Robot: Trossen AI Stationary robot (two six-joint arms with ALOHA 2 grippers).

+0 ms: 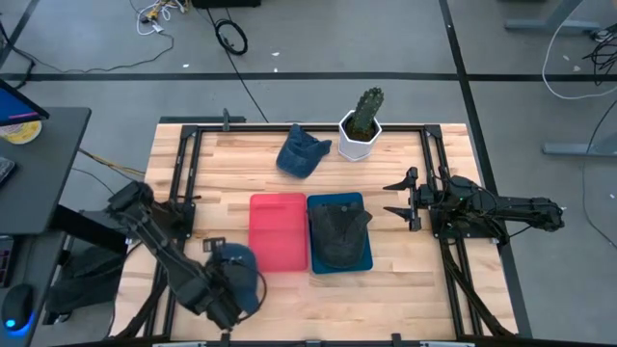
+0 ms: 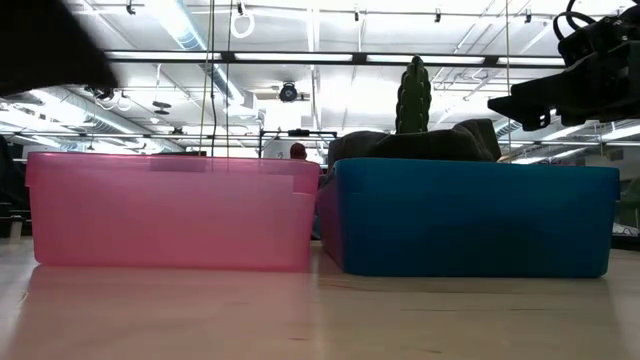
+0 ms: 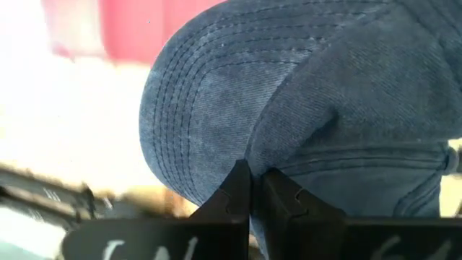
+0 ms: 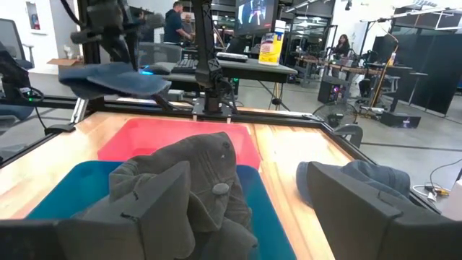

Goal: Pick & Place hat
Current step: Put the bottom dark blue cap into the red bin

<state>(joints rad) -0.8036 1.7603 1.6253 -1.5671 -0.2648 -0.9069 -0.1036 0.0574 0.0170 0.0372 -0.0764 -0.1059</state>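
Beside the empty pink bin [image 1: 278, 232], a blue denim cap [image 1: 238, 272] is clamped in the left end effector [image 1: 224, 285]; the dark hat [image 1: 337, 234] is already binned, the right end effector [image 1: 408, 199] spread apart.

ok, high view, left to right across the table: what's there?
left gripper shut on blue hat → red bin → blue bin holding dark hat → right gripper, open.

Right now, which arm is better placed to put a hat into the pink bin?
The left. Its end effector is shut on the blue hat just beside the pink bin. The right end effector is open and holds nothing, beside the blue bin.
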